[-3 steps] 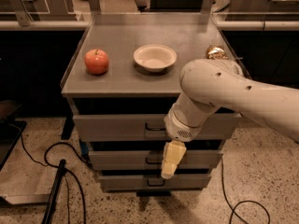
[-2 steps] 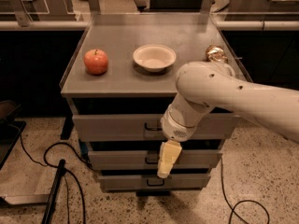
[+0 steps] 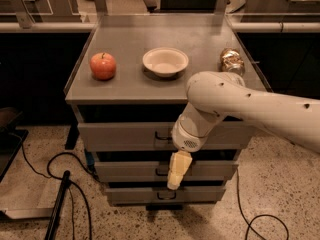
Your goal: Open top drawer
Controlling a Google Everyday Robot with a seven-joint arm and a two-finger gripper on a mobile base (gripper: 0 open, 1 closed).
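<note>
The top drawer (image 3: 120, 136) is seen just under the cabinet top (image 3: 200, 34), front panel in line with the two below it, so it's judged to be shut for now. Its little dark loop handle (image 3: 162, 135) is left untouched.

What's changed: not much, tbh. Compared with a second ago, the gripper (image 3: 174, 181) is found a bit further left, and the big white arm (image 3: 240, 99) is shifted the same way. The gripper is pointed down in front of the middle drawer (image 3: 130, 170), below the handle and slightly to its right. Whether it's open or closed can't be told from this angle.

So a sideways line-up is probably being made, but the height is still wrong: a lift would be needed before the handle can be hooked and pulled. If the move is made at this level, the wrong drawer could get grabbed.

An apple (image 3: 103, 66), a white bowl (image 3: 165, 62) and a shiny crumpled thing (image 3: 231, 60) are parked on top, and they could be jostled by a hard yank.
</note>
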